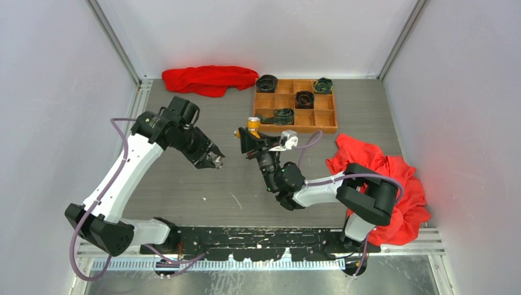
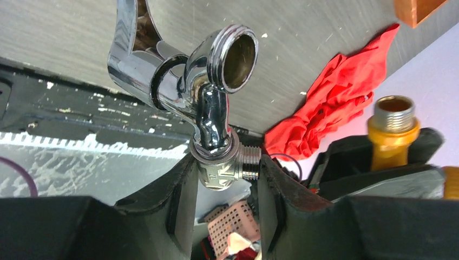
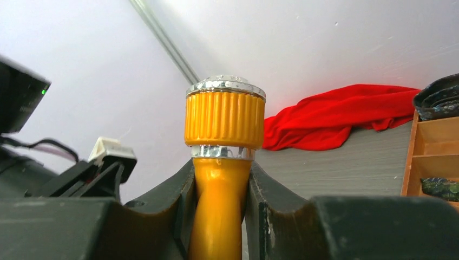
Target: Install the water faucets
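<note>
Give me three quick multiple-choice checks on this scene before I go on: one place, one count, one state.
1. Where does the wooden tray sit?
A. at the far side of the table
B. between the arm bases
C. under the left arm

2. How many red cloths are in view?
A. one
B. two
C. three

3. What is the left tool doing?
A. standing open and empty
B. gripping the silver faucet
C. gripping a cloth

Answers:
1 A: it lies at the far edge.
2 B: one lies far left, another near right.
3 B: its fingers clamp the faucet's threaded base.
</note>
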Controlling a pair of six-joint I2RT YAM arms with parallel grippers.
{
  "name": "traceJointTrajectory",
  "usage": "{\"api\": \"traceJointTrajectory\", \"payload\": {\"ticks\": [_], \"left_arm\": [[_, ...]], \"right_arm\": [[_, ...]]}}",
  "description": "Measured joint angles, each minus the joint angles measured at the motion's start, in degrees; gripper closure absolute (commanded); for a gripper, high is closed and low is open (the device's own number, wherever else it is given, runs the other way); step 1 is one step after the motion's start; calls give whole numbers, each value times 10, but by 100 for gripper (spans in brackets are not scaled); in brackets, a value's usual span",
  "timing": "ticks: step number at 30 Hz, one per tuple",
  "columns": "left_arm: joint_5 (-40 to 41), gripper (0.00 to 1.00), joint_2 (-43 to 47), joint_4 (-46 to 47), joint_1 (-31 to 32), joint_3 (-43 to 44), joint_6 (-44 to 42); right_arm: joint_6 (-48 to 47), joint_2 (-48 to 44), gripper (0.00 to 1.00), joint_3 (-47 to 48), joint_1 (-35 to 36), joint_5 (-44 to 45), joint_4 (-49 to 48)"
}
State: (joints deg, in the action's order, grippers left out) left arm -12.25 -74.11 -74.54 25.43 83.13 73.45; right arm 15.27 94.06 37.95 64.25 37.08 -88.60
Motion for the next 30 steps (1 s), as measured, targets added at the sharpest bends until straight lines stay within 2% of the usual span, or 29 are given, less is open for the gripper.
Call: {"api": "traceJointTrajectory", "payload": {"ticks": [7, 14, 21, 24, 27, 30], "left_arm": [[-19, 100, 23, -24, -10, -4, 11], [18, 100, 34, -23, -21, -21, 26], [81, 100, 33, 36, -12, -129, 38], [113, 100, 4, 43, 3, -151, 41], [147, 100, -48, 58, 20, -151, 41], [160, 100, -94, 79, 30, -151, 41]], "right_arm": [[3, -27, 99, -18, -5, 2, 0], [-16, -111, 99, -122, -17, -85, -1], [105, -209, 100, -295, -120, -124, 9], [201, -281, 100, -324, -145, -124, 92], [289, -395, 100, -320, -176, -131, 247], [322, -468, 100, -288, -197, -132, 407]]}}
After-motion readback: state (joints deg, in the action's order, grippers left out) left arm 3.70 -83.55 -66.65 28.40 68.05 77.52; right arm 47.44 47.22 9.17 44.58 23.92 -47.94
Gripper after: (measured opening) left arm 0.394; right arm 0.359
